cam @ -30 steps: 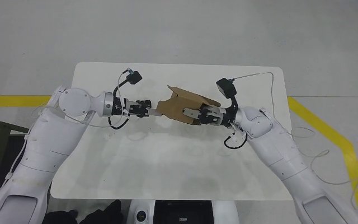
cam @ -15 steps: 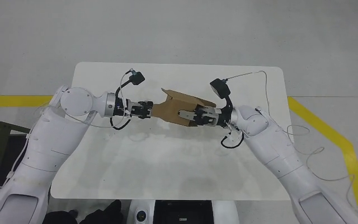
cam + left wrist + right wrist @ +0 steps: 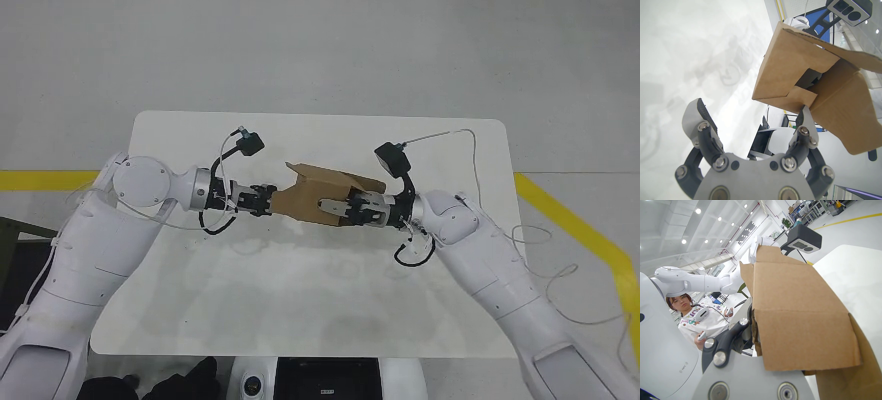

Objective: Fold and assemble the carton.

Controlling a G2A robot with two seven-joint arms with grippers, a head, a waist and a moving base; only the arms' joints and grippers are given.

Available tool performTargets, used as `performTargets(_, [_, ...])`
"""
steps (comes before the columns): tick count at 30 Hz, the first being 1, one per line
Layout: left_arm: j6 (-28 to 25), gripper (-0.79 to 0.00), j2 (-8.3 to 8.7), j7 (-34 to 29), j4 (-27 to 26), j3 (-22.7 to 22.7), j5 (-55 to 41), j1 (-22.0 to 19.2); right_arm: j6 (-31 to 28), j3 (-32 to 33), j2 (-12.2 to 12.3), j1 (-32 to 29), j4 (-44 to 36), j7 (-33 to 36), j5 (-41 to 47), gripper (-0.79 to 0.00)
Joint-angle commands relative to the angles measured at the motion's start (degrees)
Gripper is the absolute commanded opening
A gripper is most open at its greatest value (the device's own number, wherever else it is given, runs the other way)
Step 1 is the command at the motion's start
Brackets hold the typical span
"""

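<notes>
Over the middle of the white worktop (image 3: 200, 300), the brown carton (image 3: 322, 190) lies between the two arms, its long axis running from one arm to the other. The right tool (image 3: 338, 207) comes in at the carton's right end and pinches one wall there. In the top view a finger lies on the outside of the cardboard. In the right wrist view the wall's edge runs in just beside the dark finger linkage. The left tool (image 3: 752, 106) is at the opposite end with its fingers (image 3: 806, 123) spread wide. One ribbed tip touches the corner of a small end flap (image 3: 802, 96); the other stands clear of the cardboard. That end is only partly closed: two flaps overlap in a stepped shape with a dark gap between them, and a larger flap (image 3: 846, 113) juts out loose beside them. The carton's underside is held well clear of the worktop. A yellow line (image 3: 35, 180) runs on the floor (image 3: 300, 50) off either side of the worktop.
</notes>
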Motion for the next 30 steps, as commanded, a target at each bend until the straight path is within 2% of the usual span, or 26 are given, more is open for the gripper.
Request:
performTargets(1, [-0.09, 0.0, 0.0, -0.17, 0.29, -0.01, -0.2, 0.03, 0.0, 0.04, 0.26, -0.21, 0.04, 0.0, -0.12, -0.785])
performTargets(10, [-0.21, 0.0, 0.6, 1.07, 2.14, -3.1, -0.77, 0.22, 0.05, -1.3, 2.99, -1.51, 0.67, 0.06, 0.61, -0.785])
performTargets(14, [-0.01, 0.0, 0.83, 2.42, 1.88, -4.25, -0.46, 0.59, 1.12, -4.29, 4.04, -1.29, -0.11, 1.13, 2.03, -0.785])
performTargets(24, [0.12, 0.0, 0.66, 2.85, 1.67, -3.35, 0.02, 1.02, 1.7, -13.97, 5.04, 3.12, -0.18, 1.71, 7.05, -0.785])
performTargets(30, [0.02, 0.0, 0.7, 1.03, 1.47, -3.06, -0.25, 1.15, 0.0, -15.63, 5.51, 5.56, 1.97, 0.0, 8.53, -0.785])
